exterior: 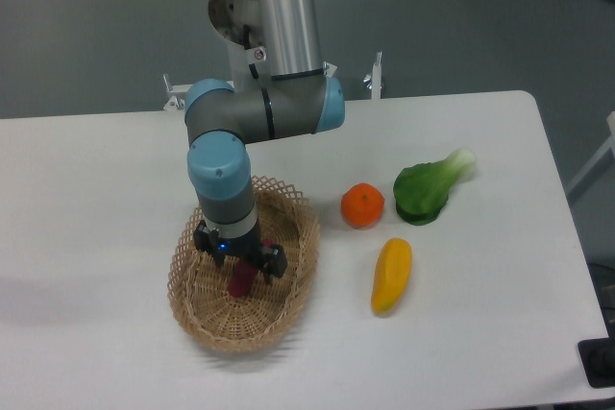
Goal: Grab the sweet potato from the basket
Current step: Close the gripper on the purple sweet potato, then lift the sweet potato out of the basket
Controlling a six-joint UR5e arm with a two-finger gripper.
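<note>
Camera view, from the near edge of the white table (pixel 106 352) going back: the tan wicker basket (pixel 213 326) sits closest, an oval, shallow one with an openwork lattice rim, lying left of the table's middle. Inside it lies the sweet potato (pixel 241 280), a small magenta-purple tuber, resting on the woven floor roughly at the basket's centre and pointing toward the near-left. Its lower part and the tip of its upper end show; the middle is hidden under the gripper (pixel 242 264). Nothing else can be seen in the basket.

The gripper is down inside the basket, directly over the sweet potato, with its dark body and a small blue light just above the tuber. Its fingers stand on either side of the tuber's middle, but whether they press on it or are spread a little clear of it cannot be told from this angle.

To the right, outside the basket and well apart from it, a yellow-orange elongated vegetable (pixel 391 276) lies on the table. Behind that, a round orange fruit (pixel 362 205) sits near the basket's right rim without touching it, and just beside it to the right is a leafy green vegetable (pixel 429 188) with a pale stalk end pointing to the far right.

Farther back, the arm (pixel 269 103) rises from the gripper through grey and light-blue joints to a silver tube.
</note>
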